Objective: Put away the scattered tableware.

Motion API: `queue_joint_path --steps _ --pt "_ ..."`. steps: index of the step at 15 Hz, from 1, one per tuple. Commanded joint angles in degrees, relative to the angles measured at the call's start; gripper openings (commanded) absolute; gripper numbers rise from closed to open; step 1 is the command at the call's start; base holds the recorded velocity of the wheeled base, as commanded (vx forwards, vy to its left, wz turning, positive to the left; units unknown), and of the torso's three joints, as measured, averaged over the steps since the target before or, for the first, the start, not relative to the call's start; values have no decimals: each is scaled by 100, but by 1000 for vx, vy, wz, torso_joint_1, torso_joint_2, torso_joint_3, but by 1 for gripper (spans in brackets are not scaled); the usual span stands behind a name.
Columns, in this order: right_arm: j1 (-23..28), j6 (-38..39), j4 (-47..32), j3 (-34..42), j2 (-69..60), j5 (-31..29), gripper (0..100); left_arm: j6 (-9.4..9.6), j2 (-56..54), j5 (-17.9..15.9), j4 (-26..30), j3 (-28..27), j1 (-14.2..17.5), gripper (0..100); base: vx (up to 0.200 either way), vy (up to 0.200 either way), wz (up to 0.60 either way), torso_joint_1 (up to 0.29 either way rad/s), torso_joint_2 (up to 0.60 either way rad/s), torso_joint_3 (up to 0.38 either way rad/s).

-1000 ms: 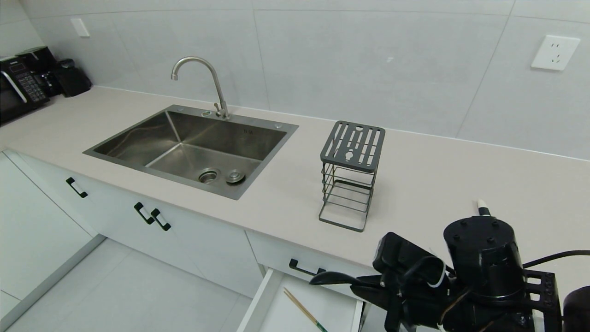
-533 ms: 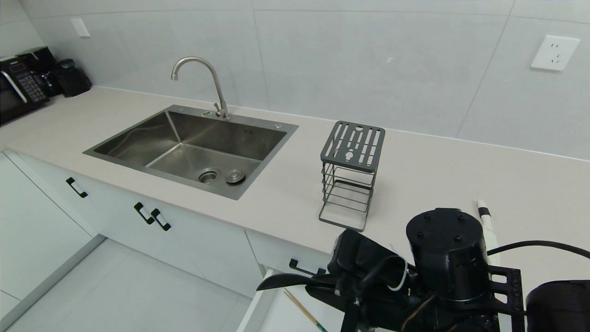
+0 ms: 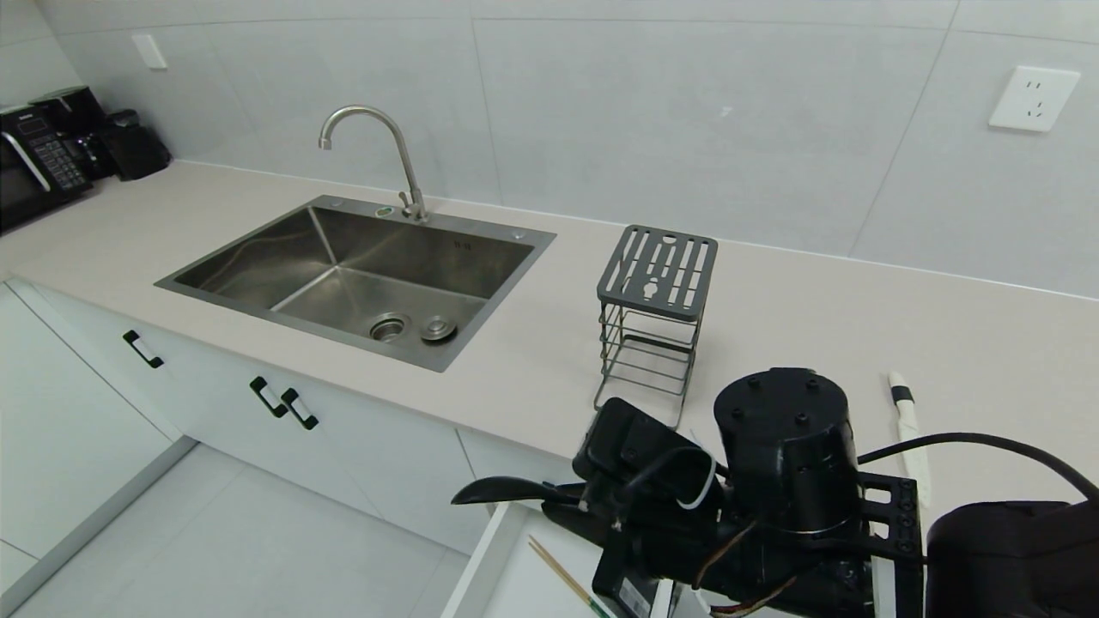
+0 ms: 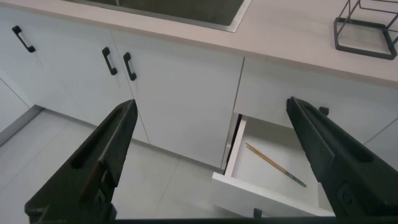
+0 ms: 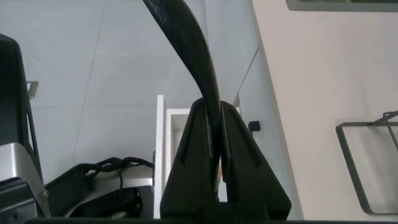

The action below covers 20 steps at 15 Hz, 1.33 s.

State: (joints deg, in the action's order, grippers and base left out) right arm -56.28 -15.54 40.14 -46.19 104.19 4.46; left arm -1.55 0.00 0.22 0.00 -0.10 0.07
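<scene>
A: Where's the right arm from where you stand?

B: Low at the front edge of the counter (image 3: 515,378), forearm lying roughly level and pointing toward the robot's left. The right gripper (image 3: 592,498) has its jaws pinched tight on the handle of a black spoon (image 3: 498,491).

A: And the spoon itself?

B: It sticks out sideways past the fingers, bowl leading. It hangs over the left edge of the open drawer (image 3: 481,558). How high above it I can't judge. From the wrist you see the handle (image 5: 186,43) curving away out of the clamped fingers (image 5: 186,155).

A: Anything in the drawer?

B: A pair of chopsticks (image 3: 562,577) lying slantwise on the white bottom.

A: The other arm?

B: The left gripper (image 4: 210,106) hangs out in front of the cabinet doors (image 4: 180,93), jaws spread wide with nothing between them, facing the drawer (image 4: 233,149) and those chopsticks (image 4: 273,163).

A: What's left on the counter?

B: A white utensil (image 3: 908,421) to the right of the arm, and the wire rack (image 3: 657,326) standing upright between it and the sink (image 3: 361,275).
</scene>
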Motion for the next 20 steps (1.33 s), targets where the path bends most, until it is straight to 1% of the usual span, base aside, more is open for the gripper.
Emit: queue_joint_path --steps 1,4,8,11,13,14,20 --pt "-58 34 2 -39 57 2 0 -3 0 4 0 1 1 100 0 0 0 0 0 0" --pt "-137 130 2 -118 40 -77 0 -3 0 4 0 1 1 100 0 0 0 0 0 0" --pt "-348 130 -103 -259 -48 -244 0 -3 0 4 0 1 1 100 0 0 0 -166 338 166" --pt "-506 139 -314 -531 -66 -341 0 -3 0 4 0 1 1 100 0 0 0 -243 494 242" --pt "-603 315 -314 -707 -66 -349 0 -3 0 4 0 1 1 100 0 0 0 -273 549 273" --pt "-638 544 -323 -760 -66 -349 0 -3 0 4 0 1 1 100 0 0 0 -276 559 266" --pt "-621 623 -332 -707 -39 -358 0 -3 0 4 0 1 1 100 0 0 0 -273 532 258"
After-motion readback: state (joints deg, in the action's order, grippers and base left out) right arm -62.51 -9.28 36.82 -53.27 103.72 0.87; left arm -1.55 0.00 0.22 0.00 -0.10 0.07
